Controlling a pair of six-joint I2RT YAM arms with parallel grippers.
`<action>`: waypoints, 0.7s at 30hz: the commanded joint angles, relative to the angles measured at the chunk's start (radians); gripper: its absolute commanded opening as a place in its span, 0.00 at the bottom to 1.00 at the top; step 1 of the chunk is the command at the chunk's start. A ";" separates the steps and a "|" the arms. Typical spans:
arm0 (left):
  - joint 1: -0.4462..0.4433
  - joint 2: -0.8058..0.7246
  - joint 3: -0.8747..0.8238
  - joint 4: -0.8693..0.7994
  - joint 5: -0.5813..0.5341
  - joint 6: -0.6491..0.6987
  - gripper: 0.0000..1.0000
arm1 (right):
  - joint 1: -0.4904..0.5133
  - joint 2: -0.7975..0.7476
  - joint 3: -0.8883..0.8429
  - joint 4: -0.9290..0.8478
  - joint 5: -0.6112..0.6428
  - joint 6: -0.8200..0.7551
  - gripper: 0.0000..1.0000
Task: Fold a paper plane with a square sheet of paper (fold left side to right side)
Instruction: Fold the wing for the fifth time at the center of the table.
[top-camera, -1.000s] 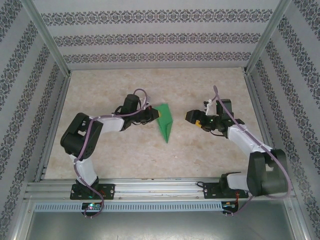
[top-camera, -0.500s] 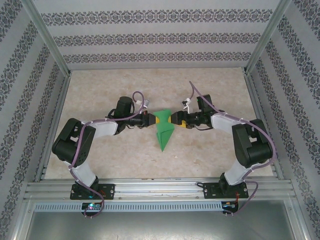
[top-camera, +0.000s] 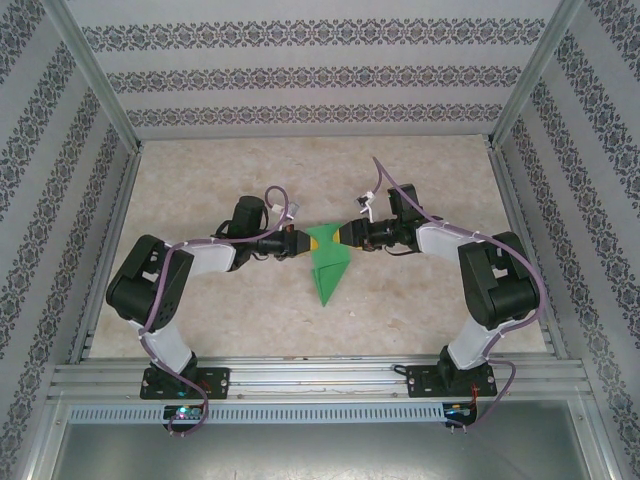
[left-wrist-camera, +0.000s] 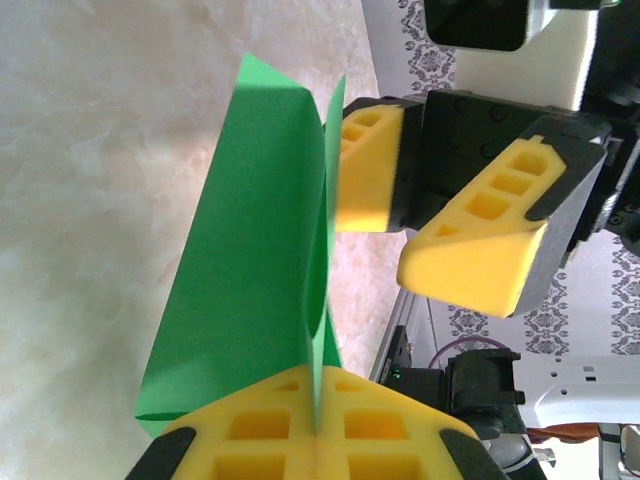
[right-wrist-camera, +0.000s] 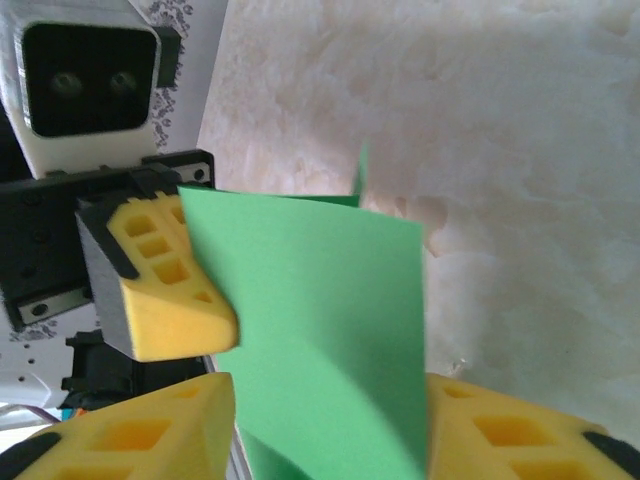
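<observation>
My left gripper (top-camera: 300, 241) is clamped tight on the folded paper (top-camera: 328, 270). Its yellow pads (left-wrist-camera: 250, 440) are pressed flat together with the green layers trapped between them. I judge the point of that pinch is to stop the creases springing apart and to stand the paper on edge, so its free side can be reached.

The paper sits about the middle of the table (top-camera: 430, 180). Its broad end is up between my two grippers and its point is toward the near edge. I cannot tell whether the tip rests on the table.

My right gripper (top-camera: 338, 236) faces the left one nose to nose. Its fingers (right-wrist-camera: 520, 440) are roughly half apart, one either side of a green flap, and as far as I can see they are not pinching it.

That placement suits taking the loose side to carry it across. If I pull before my hold is square, I expect a skewed crease or a tear at the left pinch.
</observation>
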 joint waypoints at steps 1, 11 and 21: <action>0.014 0.014 -0.017 0.046 0.007 0.023 0.00 | -0.009 0.020 0.037 0.019 -0.020 -0.002 0.44; 0.016 0.020 -0.030 0.004 -0.003 0.055 0.00 | -0.008 0.054 0.072 -0.011 0.019 -0.013 0.26; 0.022 -0.068 -0.018 -0.237 -0.150 0.216 0.47 | -0.005 0.116 0.105 -0.085 0.107 -0.011 0.00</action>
